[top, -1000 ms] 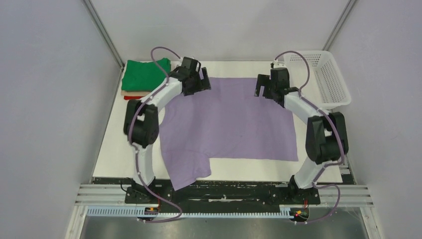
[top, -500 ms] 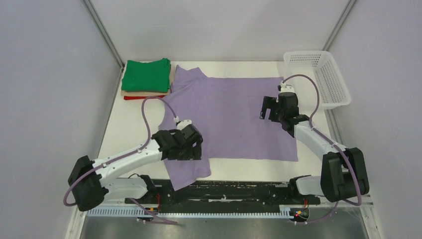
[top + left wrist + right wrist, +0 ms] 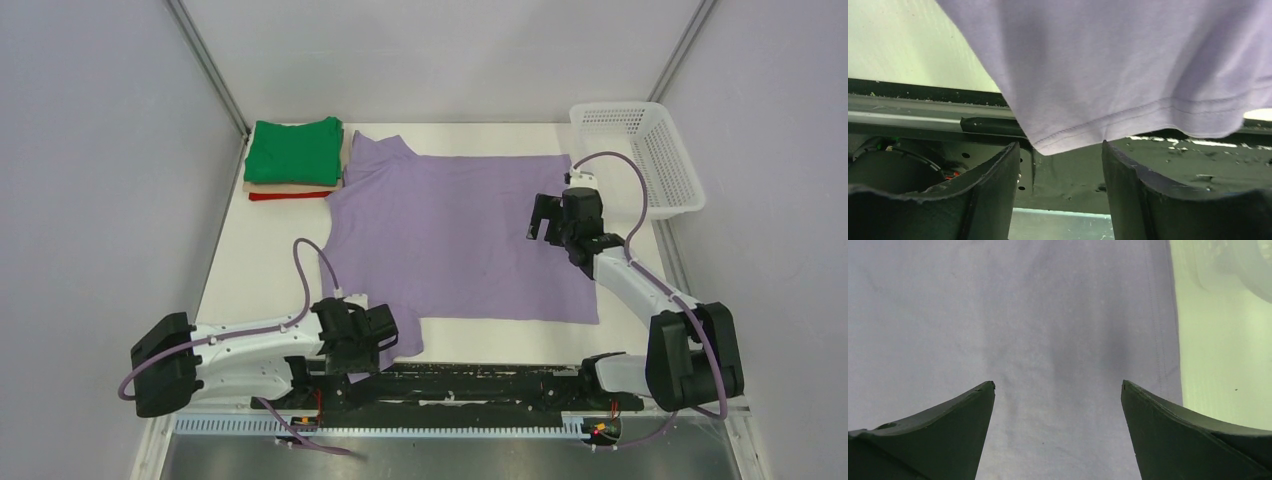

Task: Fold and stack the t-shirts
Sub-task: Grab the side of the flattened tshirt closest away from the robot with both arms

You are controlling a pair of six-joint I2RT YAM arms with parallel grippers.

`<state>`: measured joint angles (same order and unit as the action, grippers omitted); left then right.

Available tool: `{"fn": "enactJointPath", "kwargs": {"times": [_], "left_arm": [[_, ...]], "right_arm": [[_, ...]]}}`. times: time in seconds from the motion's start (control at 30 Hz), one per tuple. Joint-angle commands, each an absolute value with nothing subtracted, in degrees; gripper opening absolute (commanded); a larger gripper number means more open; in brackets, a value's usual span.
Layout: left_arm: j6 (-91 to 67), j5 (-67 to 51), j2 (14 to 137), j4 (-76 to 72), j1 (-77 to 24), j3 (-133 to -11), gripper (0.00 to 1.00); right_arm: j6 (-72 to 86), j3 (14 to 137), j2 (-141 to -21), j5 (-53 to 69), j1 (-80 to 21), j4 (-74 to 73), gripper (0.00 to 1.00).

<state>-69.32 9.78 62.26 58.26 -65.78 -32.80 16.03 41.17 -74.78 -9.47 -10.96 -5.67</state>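
Sleeve hem [image 3: 1128,120] of the plain lavender-purple cloth t-shirt [image 3: 460,230] hangs just ahead of the left gripper [image 3: 1060,150], dipping toward the gap between its parted jaws, past the near edge of the white counter [image 3: 255,265]. The hem runs crosswise to the fingers. It looks not yet pinched, though depth is hard to judge. The right gripper [image 3: 1058,385], jaws also apart, hovers above the shirt's body, with the side hem just to its right.
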Motion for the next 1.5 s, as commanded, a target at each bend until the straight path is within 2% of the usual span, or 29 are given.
{"fn": "enactJointPath", "kwargs": {"times": [0.0, 0.13, 0.27, 0.43, 0.87, 1.13, 1.33, 1.4, 1.47], "left_arm": [[-76.0, 10.27, 61.6, 55.56, -66.26, -29.87, 0.65], [-76.59, 8.97, 61.24, 49.36, -66.25, -26.37, 0.61], [-76.61, 8.21, 62.85, 46.36, -66.2, -25.31, 0.5], [-74.17, 8.0, 66.9, 44.21, -66.18, -27.19, 0.44], [-70.17, 4.54, 71.23, 46.94, -66.29, -35.02, 0.45], [-71.86, 4.5, 74.68, 46.28, -66.3, -32.44, 0.46], [-71.92, 5.08, 75.87, 45.7, -66.28, -30.94, 0.34], [-72.1, 5.66, 75.88, 45.97, -66.27, -30.84, 0.26], [-72.41, 6.42, 75.19, 46.97, -66.27, -31.03, 0.12]], "right_arm": [[16.27, 40.87, -72.69, -11.74, -10.36, -4.98, 0.99], [16.51, 40.8, -72.47, -12.08, -10.03, -5.28, 0.99], [17.63, 40.2, -71.52, -13.45, -9.67, -5.45, 0.99], [19.07, 38.77, -70.11, -14.51, -8.87, -5.63, 0.99], [19.19, 38.14, -70.38, -13.75, -7.33, -5.89, 0.99], [18.83, 37.8, -71.35, -12.7, -6.33, -5.89, 0.99], [19.42, 37.13, -69.88, -12.4, -6.06, -6.09, 0.99], [20.05, 36.32, -68.41, -13.01, -5.93, -6.37, 0.99], [20.6, 35.48, -66.92, -14.09, -5.84, -7.36, 0.99]]}}
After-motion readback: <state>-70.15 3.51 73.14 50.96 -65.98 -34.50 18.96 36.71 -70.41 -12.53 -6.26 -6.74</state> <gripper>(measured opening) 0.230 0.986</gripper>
